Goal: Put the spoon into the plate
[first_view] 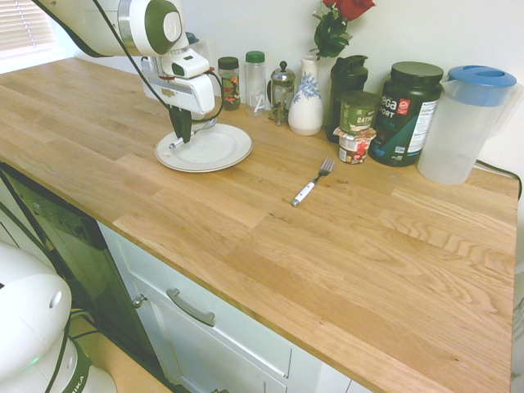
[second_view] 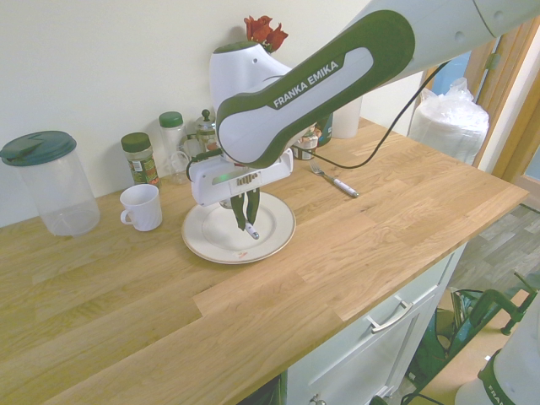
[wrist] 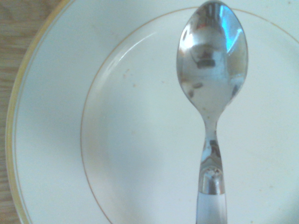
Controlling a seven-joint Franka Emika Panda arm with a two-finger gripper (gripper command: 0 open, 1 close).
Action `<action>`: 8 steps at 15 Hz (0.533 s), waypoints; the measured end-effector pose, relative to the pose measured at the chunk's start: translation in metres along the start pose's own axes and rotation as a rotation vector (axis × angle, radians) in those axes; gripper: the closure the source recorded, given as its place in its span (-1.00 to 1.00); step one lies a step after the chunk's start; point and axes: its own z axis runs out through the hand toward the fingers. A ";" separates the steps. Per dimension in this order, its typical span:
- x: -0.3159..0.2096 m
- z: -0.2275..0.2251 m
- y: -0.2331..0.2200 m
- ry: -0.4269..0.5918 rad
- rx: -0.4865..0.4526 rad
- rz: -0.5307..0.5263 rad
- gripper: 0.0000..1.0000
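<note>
The white plate [first_view: 214, 152] [second_view: 202, 240] lies on the wooden counter near the back wall. My gripper [first_view: 182, 135] [second_view: 246, 221] hangs low over the plate's near-left part, shut on the spoon. The white handle end of the spoon [first_view: 174, 145] [second_view: 253, 233] sticks out below the dark fingers, just above the plate's surface. Whether it touches the plate I cannot tell. In the wrist view the spoon's silver bowl [wrist: 212, 60] stretches out over the plate's centre [wrist: 117, 140].
A white-handled fork [first_view: 311, 183] [second_view: 336, 180] lies on the counter right of the plate. Jars, a vase [first_view: 306, 97], a dark tub [first_view: 405, 115] and a pitcher [first_view: 467, 123] line the back wall. A white mug [second_view: 142, 207] stands beside the plate.
</note>
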 end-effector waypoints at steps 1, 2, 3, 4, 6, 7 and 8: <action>0.002 0.000 0.001 -0.001 -0.001 0.004 1.00; 0.003 0.002 0.001 -0.002 -0.003 0.007 1.00; 0.003 0.004 0.001 -0.005 -0.006 0.007 1.00; 0.003 0.007 0.000 -0.008 -0.010 0.006 1.00; 0.002 0.014 -0.002 -0.012 -0.013 0.004 1.00; 0.002 0.016 -0.004 -0.014 -0.012 0.004 1.00; 0.002 0.018 -0.005 -0.014 -0.012 0.003 1.00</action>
